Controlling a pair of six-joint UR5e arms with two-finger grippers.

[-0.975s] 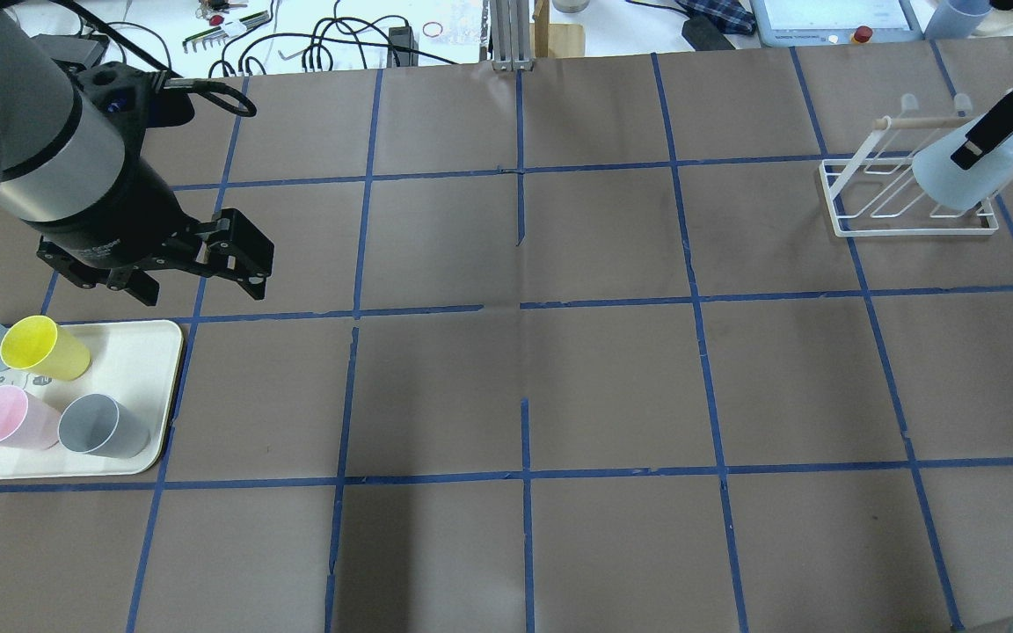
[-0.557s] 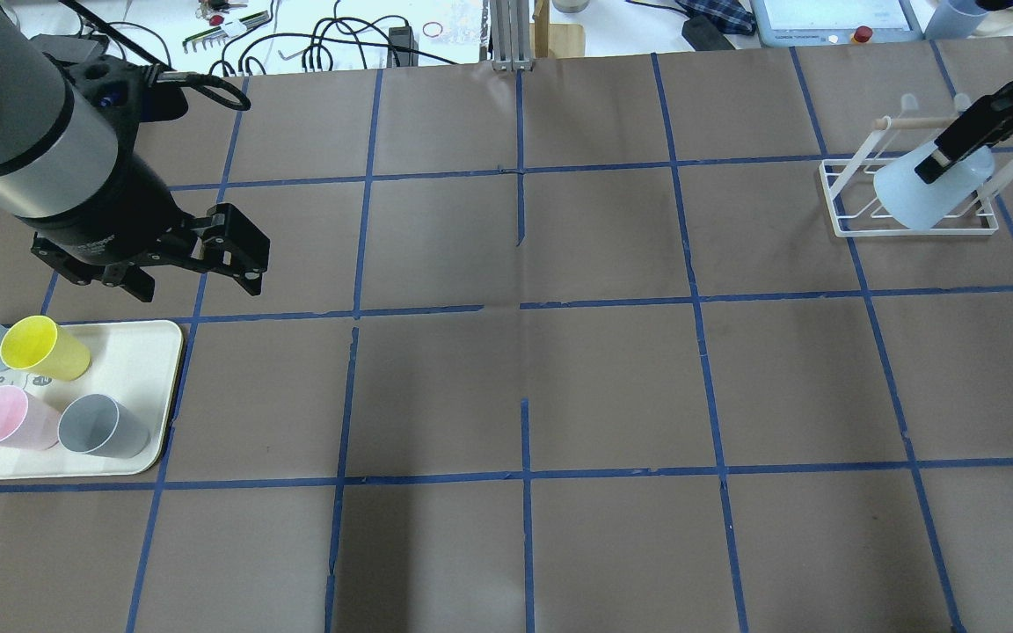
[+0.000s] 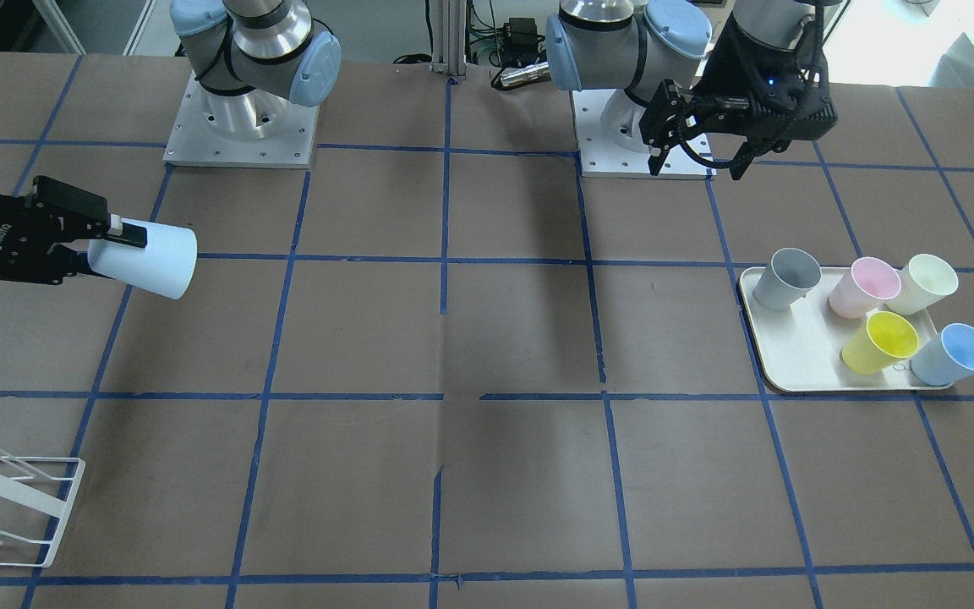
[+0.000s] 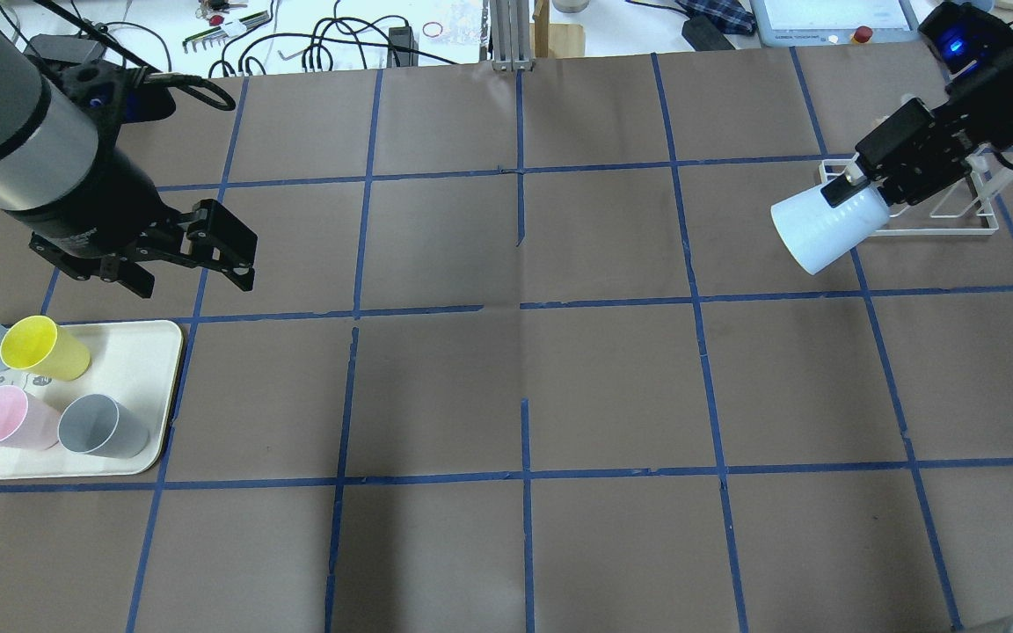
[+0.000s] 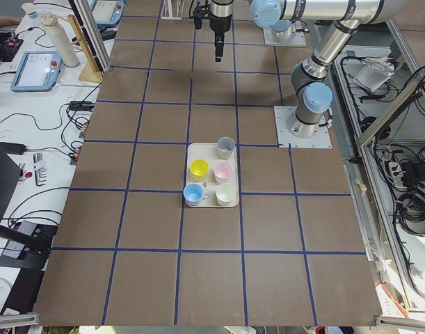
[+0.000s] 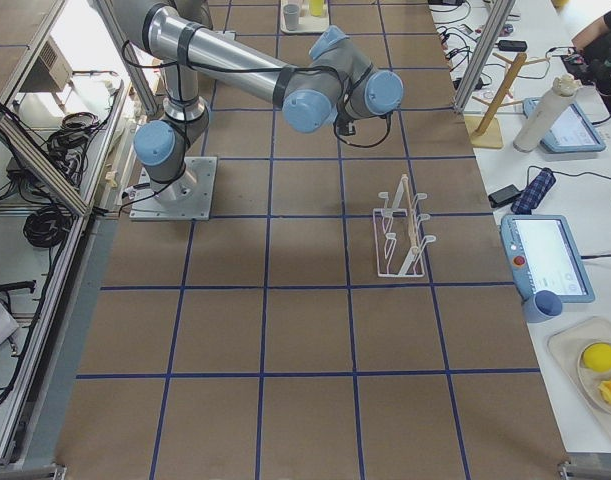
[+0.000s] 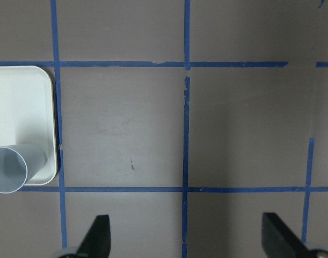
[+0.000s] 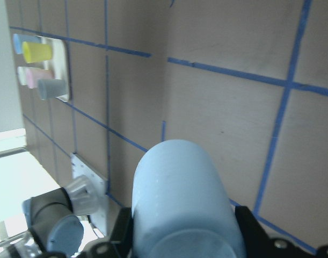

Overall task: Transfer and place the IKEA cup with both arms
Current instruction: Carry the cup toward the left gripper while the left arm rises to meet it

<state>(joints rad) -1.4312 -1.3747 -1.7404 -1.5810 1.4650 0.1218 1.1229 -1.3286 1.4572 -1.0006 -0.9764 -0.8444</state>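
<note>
While the right claw [image 4: 842,198] grips the blue cup [image 4: 814,230] sideways, its free end pointing across the table [image 4: 515,387], the left claw [image 4: 192,281] hangs open, well apart.

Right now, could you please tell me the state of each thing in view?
IKEA cup: gripped, on its side, off the table.
right gripper: shut on the IKEA cup.
left gripper: open, empty.
tray: flat, holding five cups.
grey cup: upright on tray.
pink cup: upright on tray.
cream cup: upright on tray.
yellow cup: upright on tray.
second blue cup: upright on tray.
rack: standing, empty.
</note>
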